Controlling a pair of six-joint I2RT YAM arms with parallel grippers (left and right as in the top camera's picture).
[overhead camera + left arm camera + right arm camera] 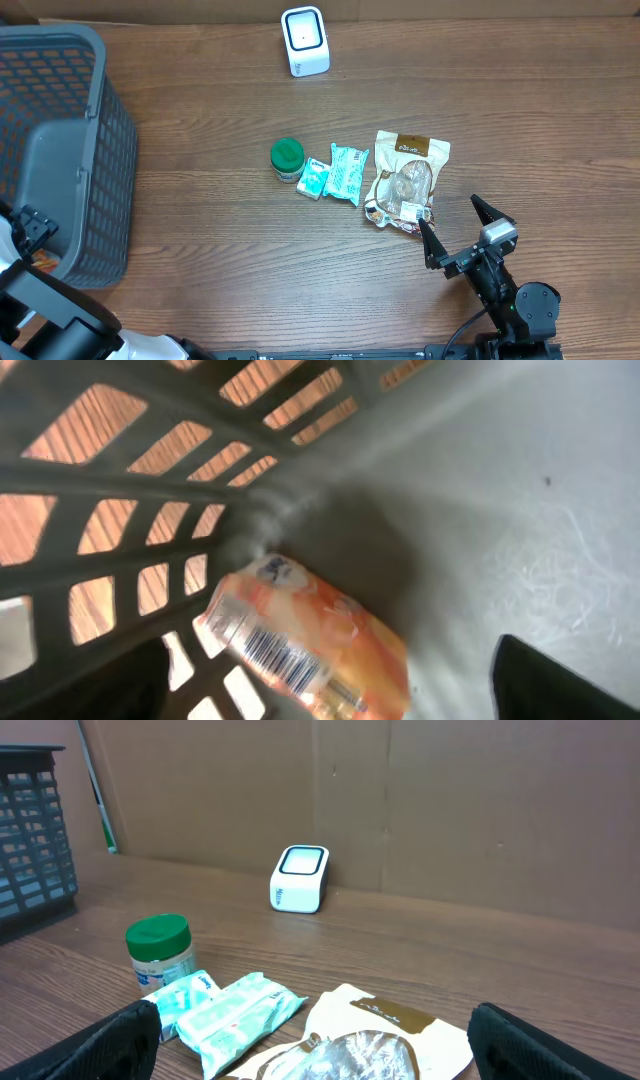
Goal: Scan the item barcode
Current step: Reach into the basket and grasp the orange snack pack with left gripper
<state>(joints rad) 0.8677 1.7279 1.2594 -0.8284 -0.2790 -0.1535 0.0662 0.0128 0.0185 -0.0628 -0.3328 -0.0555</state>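
Note:
In the left wrist view an orange packet [310,645] lies in a corner of the grey basket [480,490], its barcode facing up. My left gripper [325,665] hangs over it inside the basket, open, both dark fingers well apart and off the packet. The white scanner [305,41] stands at the back of the table. A cream pouch [407,180], two teal packets [348,173] and a green-lidded jar [287,158] lie mid-table. My right gripper [450,215] sits just in front of the pouch, open and empty; its own view [320,1045] looks over the pouch [400,1040].
The basket [95,110] fills the left end of the table, and my left arm [30,228] reaches into its near side. A cardboard wall [450,810] stands behind the scanner [300,878]. Bare wood lies between basket and jar [160,950].

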